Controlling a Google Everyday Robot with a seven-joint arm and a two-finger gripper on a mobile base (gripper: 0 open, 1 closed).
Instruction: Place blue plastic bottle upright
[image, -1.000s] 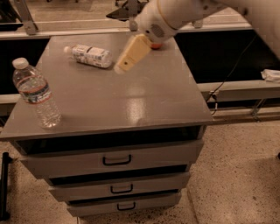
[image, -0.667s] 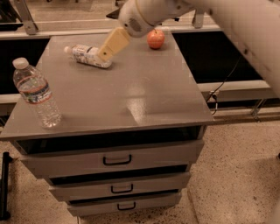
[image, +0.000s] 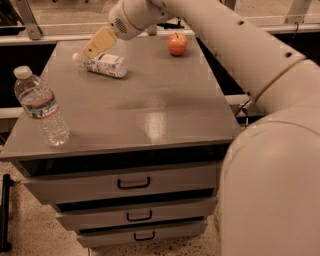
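The blue plastic bottle (image: 104, 64) is small and clear, with a white cap and a wide whitish label. It lies on its side at the back left of the grey cabinet top (image: 150, 107), cap pointing left. My gripper (image: 95, 46) hangs just above the bottle's cap end, its tan fingers pointing down and left. My arm reaches in from the right across the top of the view.
A larger clear ribbed bottle (image: 41, 107) with a red-and-blue band stands upright at the front left. A red apple (image: 177, 44) sits at the back right. The cabinet has three drawers (image: 132, 184) below. My arm's body fills the right side.
My gripper has moved left across the cabinet top, from near the apple to just above the lying bottle's cap end. The bottle has not moved.
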